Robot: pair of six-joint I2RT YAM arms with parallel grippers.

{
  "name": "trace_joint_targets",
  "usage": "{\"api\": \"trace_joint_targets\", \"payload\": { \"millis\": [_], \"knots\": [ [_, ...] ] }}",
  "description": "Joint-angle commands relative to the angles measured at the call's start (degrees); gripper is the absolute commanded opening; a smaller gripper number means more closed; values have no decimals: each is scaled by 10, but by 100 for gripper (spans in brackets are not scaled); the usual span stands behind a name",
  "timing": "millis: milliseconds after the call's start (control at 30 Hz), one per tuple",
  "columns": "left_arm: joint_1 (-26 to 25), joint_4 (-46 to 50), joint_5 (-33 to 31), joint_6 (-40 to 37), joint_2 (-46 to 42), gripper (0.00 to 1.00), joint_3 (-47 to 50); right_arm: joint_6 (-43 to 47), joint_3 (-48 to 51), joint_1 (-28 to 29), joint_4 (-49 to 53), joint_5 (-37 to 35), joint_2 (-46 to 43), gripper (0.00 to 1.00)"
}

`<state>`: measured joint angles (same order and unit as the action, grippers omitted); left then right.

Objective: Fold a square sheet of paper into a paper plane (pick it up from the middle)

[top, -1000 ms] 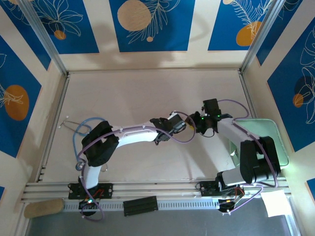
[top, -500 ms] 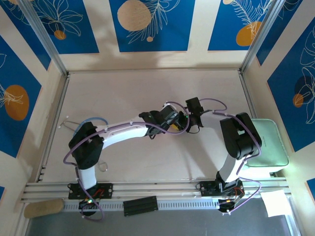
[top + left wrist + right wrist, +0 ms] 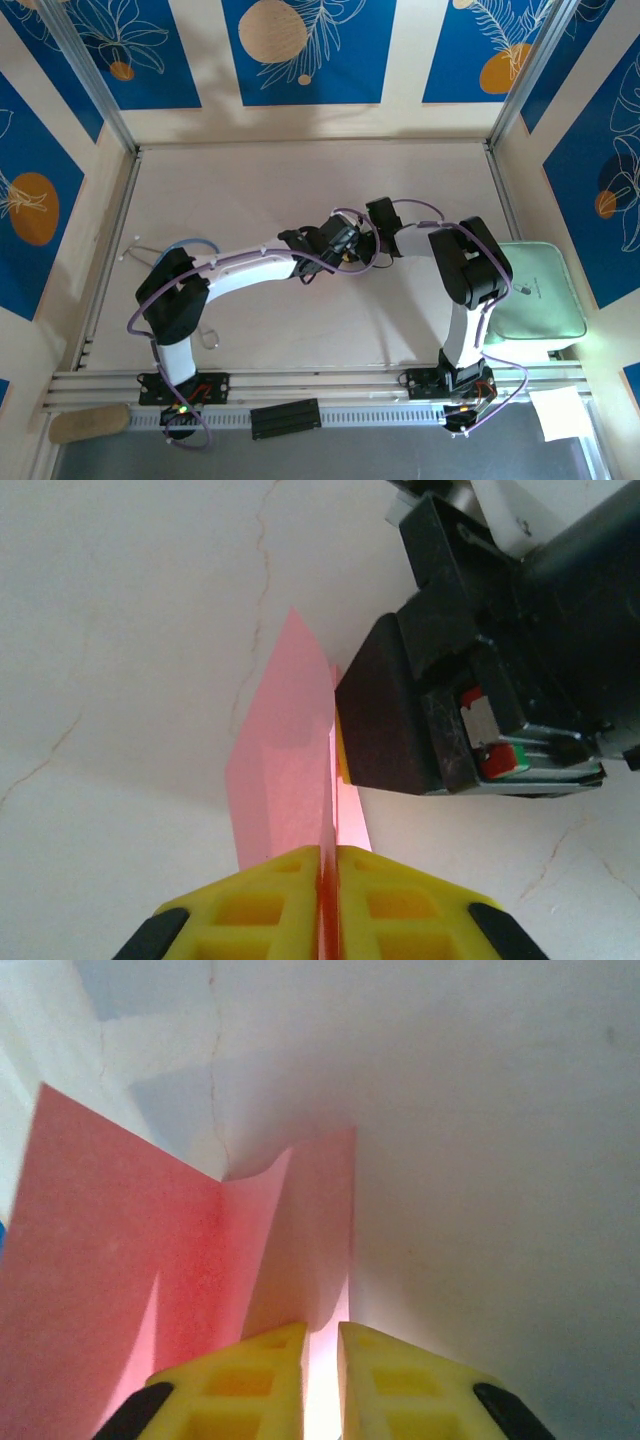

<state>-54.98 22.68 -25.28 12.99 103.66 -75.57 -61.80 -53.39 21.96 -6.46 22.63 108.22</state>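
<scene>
The pink paper sheet (image 3: pixel 285 770) is over the middle of the worktop (image 3: pixel 270 190), held between the two hands where the arms meet. It is not flat. In the left wrist view it stands on edge, with one flap bent away to the left along a crease. In the right wrist view it shows a wide panel on the left and a narrower, curled panel beside it.

The left hand (image 3: pixel 328 865) has its yellow fingers pressed together on the near edge of the sheet, so it is pinching the paper. The right hand (image 3: pixel 321 1345) has its fingers close, with only a thin slit between them. The paper edge sits in this slit, so this hand pinches the sheet too. In the left wrist view the black body of the right hand is just beside the paper, with its pad touching it.

Well apart, at the right side of the worktop, lies a pale green tray (image 3: pixel 535 290).
</scene>
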Motion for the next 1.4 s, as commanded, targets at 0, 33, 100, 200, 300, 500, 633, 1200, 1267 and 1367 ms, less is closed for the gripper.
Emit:
{"api": "trace_joint_targets", "payload": {
  "millis": [0,33,100,200,300,500,633,1200,1267,1367],
  "knots": [
    [3,-15,10,-6,7,13,9,-6,18,-10,-1,18,-24,23],
    [3,-17,9,-5,7,13,10,-6,21,-12,2,19,-30,27],
    [3,-21,8,-4,6,13,13,-11,27,-14,10,22,-39,33],
    [3,-23,6,-5,8,13,14,-28,44,-15,0,25,-55,40],
    [3,-24,6,-4,9,13,16,-44,57,-15,-17,28,-62,44],
    [3,-31,12,-3,10,13,20,-56,31,-3,-6,47,-35,46],
    [3,-33,12,0,10,13,24,-72,23,7,-20,50,-24,47],
    [5,-43,11,9,6,14,36,-144,64,-4,-124,66,-21,53],
    [6,-43,11,10,5,14,38,-147,66,-4,-131,67,-21,53],
    [7,-45,10,12,3,13,40,-146,67,-4,-130,65,-20,54]
  ]
}}
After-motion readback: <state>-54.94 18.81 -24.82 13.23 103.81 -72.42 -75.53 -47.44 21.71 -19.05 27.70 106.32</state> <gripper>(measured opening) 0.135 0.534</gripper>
